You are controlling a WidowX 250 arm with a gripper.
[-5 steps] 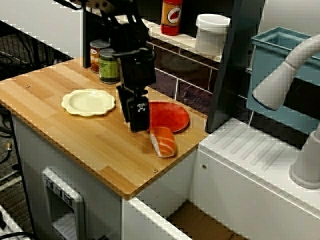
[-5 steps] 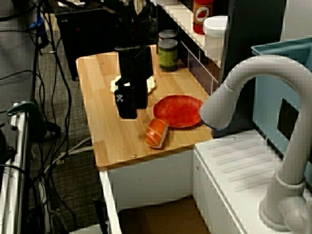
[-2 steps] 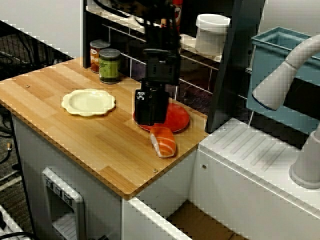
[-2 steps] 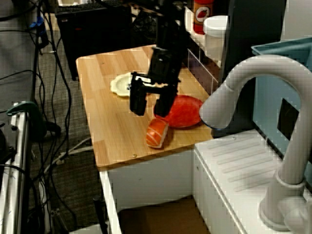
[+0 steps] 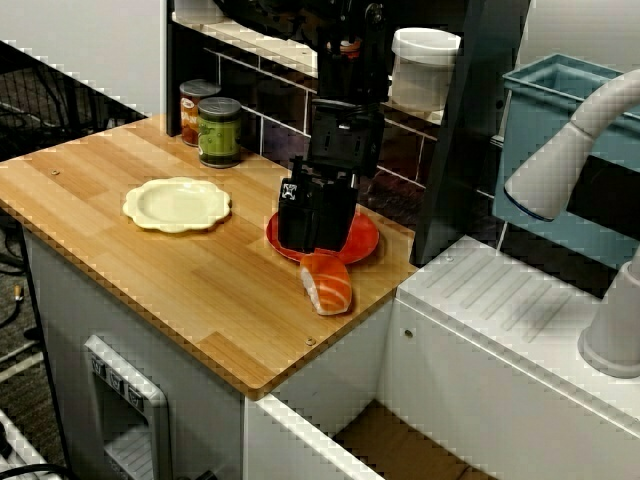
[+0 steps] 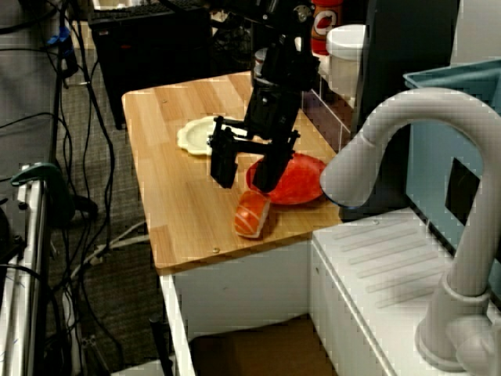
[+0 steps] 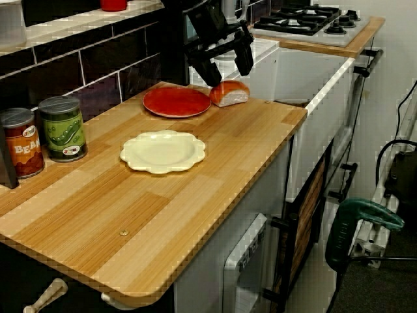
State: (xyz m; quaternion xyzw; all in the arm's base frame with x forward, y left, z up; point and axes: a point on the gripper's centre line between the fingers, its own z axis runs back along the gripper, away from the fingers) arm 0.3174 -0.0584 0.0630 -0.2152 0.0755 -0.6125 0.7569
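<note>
My gripper point(image 5: 315, 243) hangs open just above the near edge of the red plate point(image 5: 362, 238), its two black fingers spread and nothing between them. In the view over the faucet, the gripper point(image 6: 245, 182) straddles the gap just above a salmon sushi piece point(image 6: 252, 214). The sushi piece point(image 5: 327, 283) lies on the wooden counter beside the red plate point(image 6: 296, 178), near the counter's corner. In the view along the counter, the gripper point(image 7: 229, 70) hovers over the sushi piece point(image 7: 229, 93) without touching it.
A cream scalloped plate point(image 5: 177, 204) lies left of the red plate. A green can point(image 5: 219, 131) and a red-labelled can point(image 5: 190, 110) stand at the back wall. A white faucet point(image 6: 391, 133) and sink sit right of the counter. A white tub point(image 5: 425, 65) sits on the shelf.
The arm swung right, from over the bare wood beside the cream plate to above the red plate and sushi. The gripper turned, and its fingers now show spread apart.
</note>
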